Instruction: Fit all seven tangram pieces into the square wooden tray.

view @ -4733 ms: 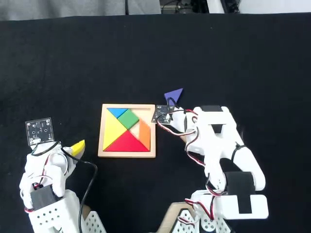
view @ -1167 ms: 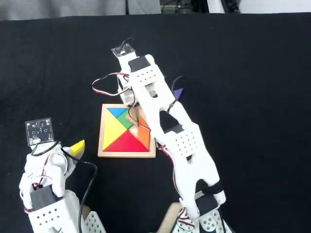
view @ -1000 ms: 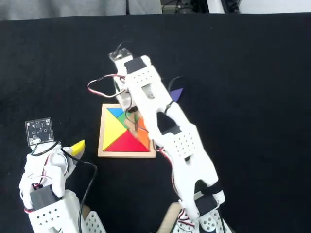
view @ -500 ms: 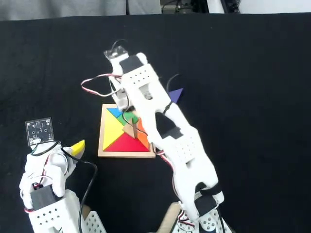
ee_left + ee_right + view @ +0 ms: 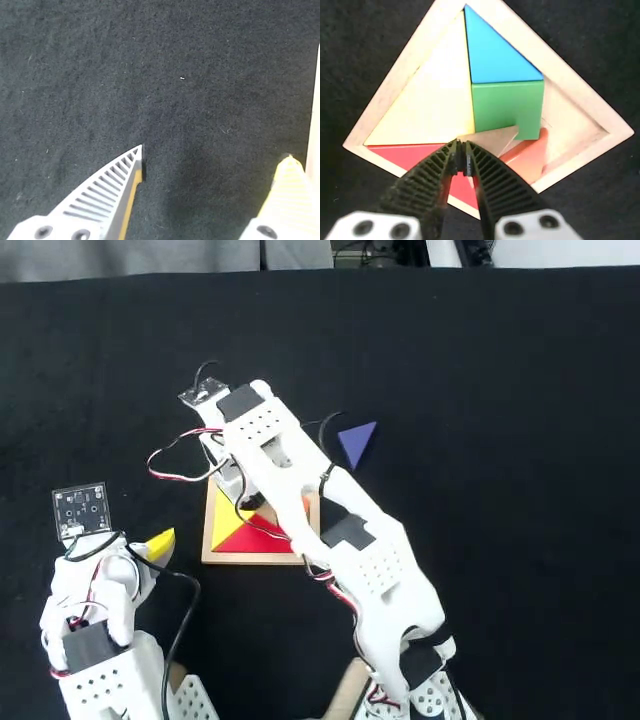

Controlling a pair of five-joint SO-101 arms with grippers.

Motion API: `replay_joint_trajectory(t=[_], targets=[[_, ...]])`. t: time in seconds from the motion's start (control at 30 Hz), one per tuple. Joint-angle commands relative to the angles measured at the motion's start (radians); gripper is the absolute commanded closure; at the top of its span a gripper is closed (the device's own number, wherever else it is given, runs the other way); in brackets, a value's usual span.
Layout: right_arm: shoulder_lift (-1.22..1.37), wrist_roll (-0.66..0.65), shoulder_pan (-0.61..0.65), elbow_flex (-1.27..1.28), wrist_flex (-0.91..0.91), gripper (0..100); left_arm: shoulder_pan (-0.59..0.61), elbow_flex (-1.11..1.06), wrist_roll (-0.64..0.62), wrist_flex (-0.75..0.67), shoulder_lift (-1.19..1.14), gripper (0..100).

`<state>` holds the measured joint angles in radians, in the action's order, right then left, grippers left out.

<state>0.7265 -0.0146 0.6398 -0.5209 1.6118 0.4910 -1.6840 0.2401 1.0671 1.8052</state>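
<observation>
The right claw (image 5: 461, 159) hung over the tray (image 5: 402, 75), its two ribbed tips clenched together with nothing seen between them, at the corner of a pale wooden triangle (image 5: 492, 136). That triangle lay tilted across the orange piece (image 5: 532, 155), just beside the green square (image 5: 507, 107), not seated flat. The blue triangle (image 5: 495, 50), yellow triangle (image 5: 430, 110) and red triangle (image 5: 415, 150) sat in place, and a bare patch of tray floor showed at the corner beyond the green square. The purple triangle (image 5: 357, 442) lay on the black counter (image 5: 500, 390), near the tray but apart from it. The left claw (image 5: 212, 155) was released, tips apart over bare counter, just to the left of the tray.

The pieces looked like thin, rigid, light painted wood: they would not bend or break, but smooth faces could skid under a push and a tilted piece could flip. The purple triangle would best be pinched across two straight edges near its middle, not at a point. The pale triangle probably needed a nudge on its edge to drop flat.
</observation>
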Motion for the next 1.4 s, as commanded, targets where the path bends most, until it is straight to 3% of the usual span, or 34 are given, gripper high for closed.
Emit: replay_joint_trajectory(t=[0.0,0.53,0.87,1.37], targets=[[-0.061,0.009,-0.003,0.036,-0.031,98.8,-0.005,-0.016,0.005,0.003,0.014,60],[-0.068,0.011,-0.1,0.061,-0.008,98.8,-0.005,-0.016,0.005,0.005,0.014,60],[-0.228,-0.017,-0.161,0.062,-0.017,98.8,-0.005,-0.016,0.005,0.005,0.014,60],[-0.148,-0.061,-0.184,0.214,-0.153,98.8,-0.007,-0.016,0.005,0.005,0.014,60]])
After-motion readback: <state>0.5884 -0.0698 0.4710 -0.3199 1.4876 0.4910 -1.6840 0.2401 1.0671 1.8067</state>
